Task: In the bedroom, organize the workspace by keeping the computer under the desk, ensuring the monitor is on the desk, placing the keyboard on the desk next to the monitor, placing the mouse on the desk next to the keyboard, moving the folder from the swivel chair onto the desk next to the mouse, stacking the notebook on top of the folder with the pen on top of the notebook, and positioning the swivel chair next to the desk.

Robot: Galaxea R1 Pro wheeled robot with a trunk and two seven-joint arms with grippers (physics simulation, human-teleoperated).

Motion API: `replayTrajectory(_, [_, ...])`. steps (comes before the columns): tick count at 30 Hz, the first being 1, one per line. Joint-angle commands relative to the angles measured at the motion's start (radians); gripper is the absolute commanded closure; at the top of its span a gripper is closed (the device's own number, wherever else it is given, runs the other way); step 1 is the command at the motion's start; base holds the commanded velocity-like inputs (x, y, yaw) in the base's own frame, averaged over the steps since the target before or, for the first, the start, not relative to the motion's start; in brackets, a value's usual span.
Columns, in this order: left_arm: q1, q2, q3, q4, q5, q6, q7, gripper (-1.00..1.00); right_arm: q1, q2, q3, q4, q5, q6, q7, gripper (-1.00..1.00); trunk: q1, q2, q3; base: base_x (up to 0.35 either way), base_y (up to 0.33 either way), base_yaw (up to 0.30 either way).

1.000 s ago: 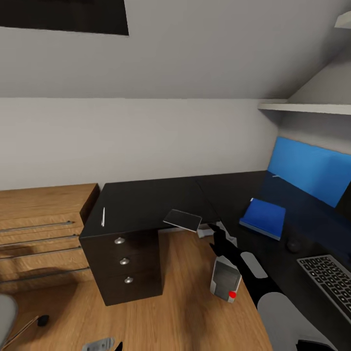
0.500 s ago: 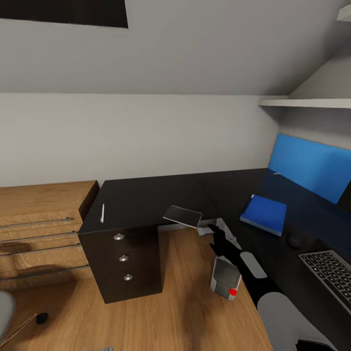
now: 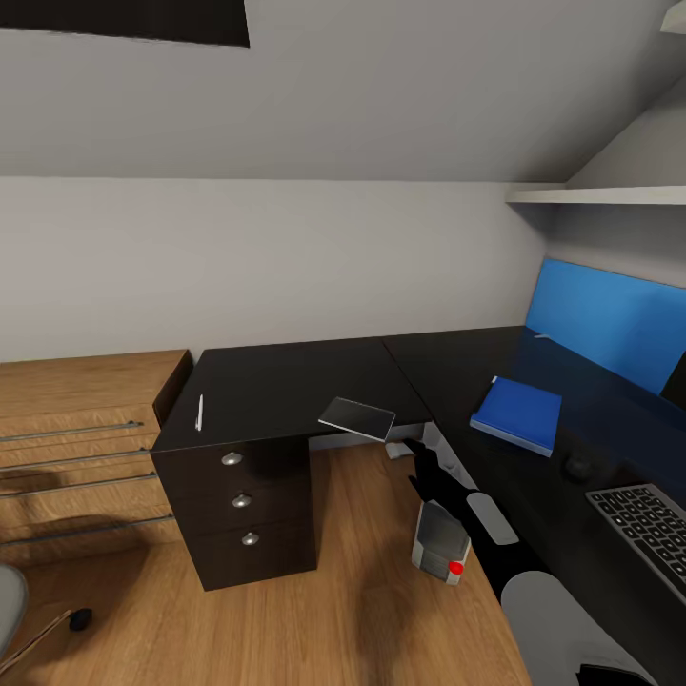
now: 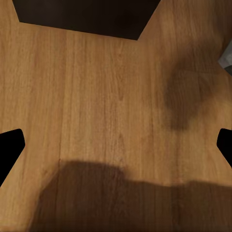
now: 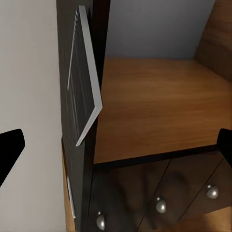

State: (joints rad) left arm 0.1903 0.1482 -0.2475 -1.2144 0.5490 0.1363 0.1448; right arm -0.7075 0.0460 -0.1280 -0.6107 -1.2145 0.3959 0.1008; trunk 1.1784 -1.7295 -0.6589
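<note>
Notebook (image 3: 357, 417) lies on the desk (image 3: 286, 381), overhanging its front edge, not yet stacked; pen (image 3: 199, 413) apart, near the far end above the 3-drawer unit (image 3: 243, 500). Folder (image 3: 517, 414) already on desk, mouse (image 3: 576, 467) and keyboard (image 3: 648, 524) beside it; computer (image 3: 440, 543) on floor by the desk. Right gripper (image 3: 416, 453) reaches toward the notebook, jaws spread, empty. Left gripper (image 4: 116, 145) wide apart over floor. Remaining, by estimate: notebook, pen, chair.
</note>
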Motion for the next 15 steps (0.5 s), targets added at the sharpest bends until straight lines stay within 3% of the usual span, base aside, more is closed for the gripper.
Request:
replayTrajectory(1, [0.000, 0.001, -0.002, 0.002, 0.010, 0.000, 0.008, -1.00, -0.001, 0.001, -0.006, 0.001, 0.001, 0.008, 0.001, -1.00, 0.000, 0.000, -0.001, 0.000, 0.000, 0.000])
replayTrajectory(5, [0.000, 0.001, 0.000, 0.032, 0.009, -0.003, 0.007, -1.00, -0.001, 0.002, -0.004, 0.005, 0.003, 0.008, 0.001, -1.00, 0.000, 0.000, -0.001, 0.062, 0.005, 0.000])
replayTrajectory(15, [0.000, 0.001, 0.000, 0.062, 0.005, -0.005, 0.006, -1.00, -0.001, 0.002, -0.002, 0.052, 0.004, 0.007, 0.000, -1.00, 0.000, 0.000, -0.001, 0.197, 0.039, 0.000])
